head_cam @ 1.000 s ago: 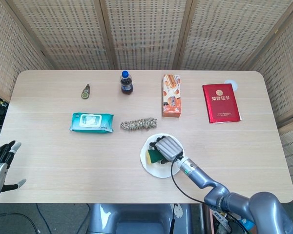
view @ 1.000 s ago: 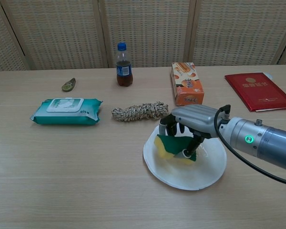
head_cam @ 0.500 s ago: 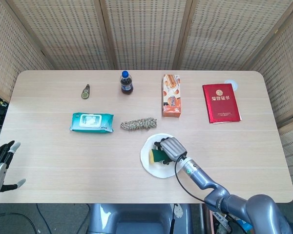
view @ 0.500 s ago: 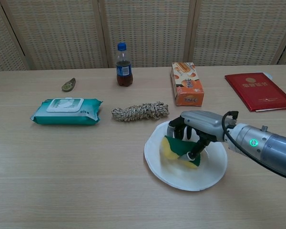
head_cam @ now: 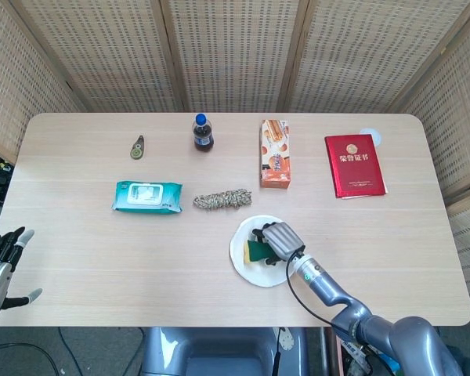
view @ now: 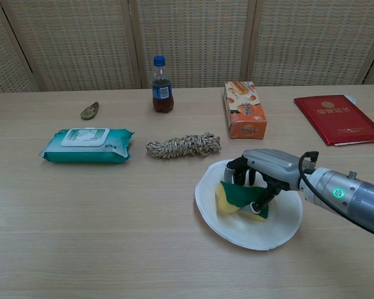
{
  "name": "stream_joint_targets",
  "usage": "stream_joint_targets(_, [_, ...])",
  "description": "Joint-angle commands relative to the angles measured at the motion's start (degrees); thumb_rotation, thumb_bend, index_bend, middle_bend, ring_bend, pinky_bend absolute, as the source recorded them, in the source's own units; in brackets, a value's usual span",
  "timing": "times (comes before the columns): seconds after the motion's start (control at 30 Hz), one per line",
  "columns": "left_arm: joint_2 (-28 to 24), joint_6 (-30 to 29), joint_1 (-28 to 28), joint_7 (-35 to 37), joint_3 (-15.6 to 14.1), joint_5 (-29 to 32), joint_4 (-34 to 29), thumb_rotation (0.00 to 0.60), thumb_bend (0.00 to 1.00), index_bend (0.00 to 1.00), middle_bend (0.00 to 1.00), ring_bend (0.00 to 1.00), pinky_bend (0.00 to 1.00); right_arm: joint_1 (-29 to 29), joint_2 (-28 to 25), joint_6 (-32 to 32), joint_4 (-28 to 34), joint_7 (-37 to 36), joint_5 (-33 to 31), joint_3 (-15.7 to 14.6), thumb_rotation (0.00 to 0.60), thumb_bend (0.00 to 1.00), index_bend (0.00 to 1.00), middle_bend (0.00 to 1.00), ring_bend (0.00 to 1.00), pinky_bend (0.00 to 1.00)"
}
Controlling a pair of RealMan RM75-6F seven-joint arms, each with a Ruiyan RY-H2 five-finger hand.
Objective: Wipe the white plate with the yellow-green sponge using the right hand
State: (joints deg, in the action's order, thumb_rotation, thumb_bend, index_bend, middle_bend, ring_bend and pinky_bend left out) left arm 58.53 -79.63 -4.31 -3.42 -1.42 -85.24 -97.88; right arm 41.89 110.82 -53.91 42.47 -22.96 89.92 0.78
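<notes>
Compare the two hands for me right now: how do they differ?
The right hand is over the white plate, gripping the yellow-green sponge; the left hand holds nothing. The right hand's fingers curl on the sponge; the left hand's are apart. The right hand shows in both views, the left only in the head view.

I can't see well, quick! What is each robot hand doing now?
Left hand: open, holding nothing, above the table's left edge.
Right hand: holding the yellow-green sponge on the white plate.
</notes>
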Motion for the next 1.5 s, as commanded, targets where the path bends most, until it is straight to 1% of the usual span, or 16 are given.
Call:
stream_joint_targets(0.03, [0.02, -0.11, 0.03, -0.04, -0.02, -0.04, 0.00, 0.600, 0.00, 0.00, 0.00, 0.00, 0.00, -0.18, 0.24, -0.86, -0.31, -0.45, 0.30, -0.16, 0.600, 0.43, 0.51, 0.56, 0.39, 0.40])
stream_joint_targets(0.13, [0.04, -0.10, 0.04, -0.07, -0.04, 0.01, 0.02, 0.600, 0.00, 0.00, 0.00, 0.00, 0.00, -0.34, 0.04, -2.39, 0.28, -0.82, 0.36, 0.29, 0.600, 0.43, 0.51, 0.56, 0.39, 0.39])
stream_joint_targets(0.33, [0.06, -0.04, -0.01, -0.14, -0.17, -0.15, -0.04, 0.600, 0.00, 0.00, 0.00, 0.00, 0.00, -0.88, -2.36, -7.65, 4.34, -1.71, 1.12, 1.44, 0.600, 0.43, 0.51, 0.56, 0.39, 0.35])
stream_joint_targets(0.47, [0.06, -0.04, -0.03, -0.19, -0.20, -0.21, -0.10, 0.600, 0.00, 0.00, 0.00, 0.00, 0.00, -1.23, -3.97, -10.36, 6.76, -2.25, 1.57, 2.02, 0.600, 0.43, 0.51, 0.56, 0.39, 0.34])
stream_joint_targets(0.67, [0.12, -0.15, 0.00, -0.40, -0.34, -0.45, -0.16, 0.600, 0.00, 0.00, 0.00, 0.00, 0.00, -1.56, -5.73, -10.52, 9.15, -2.02, 0.62, 2.69, 0.600, 0.43, 0.51, 0.56, 0.39, 0.34])
stream_joint_targets(0.83, [0.11, -0.09, -0.03, -0.38, -0.40, -0.48, -0.20, 0.600, 0.00, 0.00, 0.00, 0.00, 0.00, -1.94, -5.03, -8.70, 7.69, -1.37, -0.06, 1.90, 0.600, 0.43, 0.52, 0.56, 0.39, 0.34])
stream_joint_targets(0.97, [0.11, 0.01, -0.07, -0.32, -0.33, -0.22, -0.15, 0.600, 0.00, 0.00, 0.00, 0.00, 0.00, -2.29, -3.13, -6.11, 5.51, -1.41, -1.63, 1.78, 0.600, 0.43, 0.52, 0.56, 0.39, 0.34])
stream_joint_targets(1.2, [0.10, 0.29, -0.20, -0.39, -0.27, 0.11, -0.17, 0.600, 0.00, 0.00, 0.00, 0.00, 0.00, -2.92, -1.05, -5.20, 1.53, -2.04, -0.91, 0.10, 0.600, 0.43, 0.52, 0.56, 0.39, 0.34])
stream_joint_targets(1.5, [0.07, 0.38, -0.24, -0.46, -0.34, 0.10, -0.27, 0.600, 0.00, 0.00, 0.00, 0.00, 0.00, -3.34, 1.10, -3.94, -2.34, -3.13, -0.68, -0.83, 0.600, 0.43, 0.53, 0.56, 0.39, 0.34])
